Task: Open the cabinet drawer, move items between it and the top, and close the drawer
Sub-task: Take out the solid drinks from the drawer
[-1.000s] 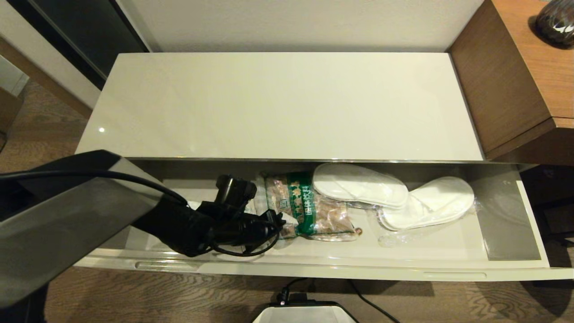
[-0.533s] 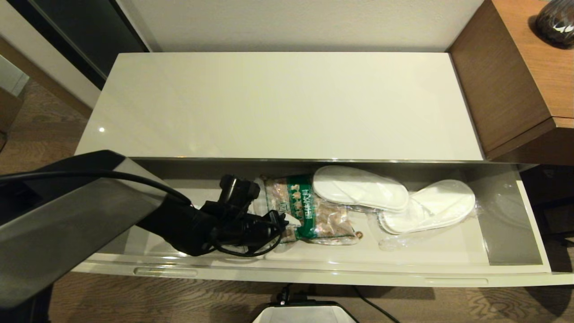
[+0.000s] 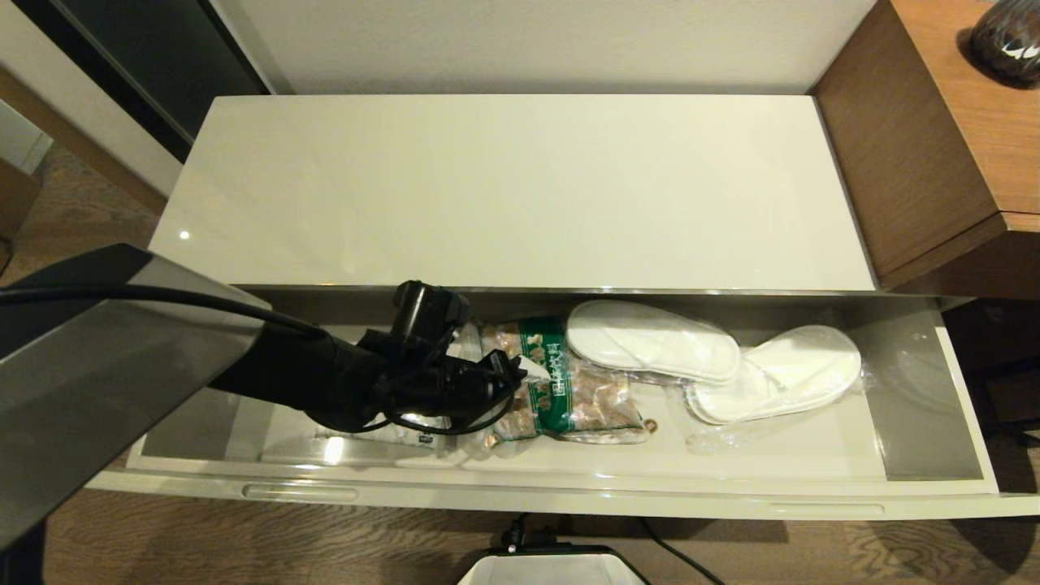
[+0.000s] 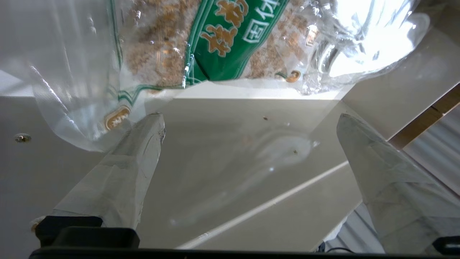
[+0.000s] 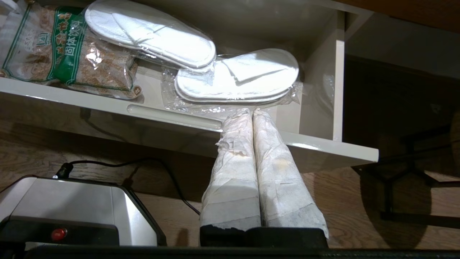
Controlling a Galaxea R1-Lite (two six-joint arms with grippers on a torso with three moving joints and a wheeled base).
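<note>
The very wide, shallow glossy beige cabinet drawer is pulled out beneath the long glossy beige cabinet top, which carries nothing yet. Inside the drawer the clear brown snack bag with a green band lies left of centre, and the white slippers in clear plastic wrap lie to its right, one slipper overlapping the bag's far corner. A pale flat pack is glimpsed under the arm at the drawer's left end, too hidden to be identified.

The left end effector is held low inside the drawer at the snack bag's left edge, its taped fingers spread wide with nothing between them; in the left wrist view the bag's clear margin lies just ahead of one fingertip. The step in hand is judged to be the pick-up of the snack bag for transfer to the top.

For a sound grasp, the fingers are best brought astride the bag's edge, one tip slid under the film against the drawer floor, so that bag and contents are pinched rather than loose film alone. The lift is best made straight up and gently, since the overlapping slipper may be dragged along, and the drawer's rear lip under the top must be cleared.

The right end effector is parked in front of the drawer's right end, fingers pressed together and empty.
</note>
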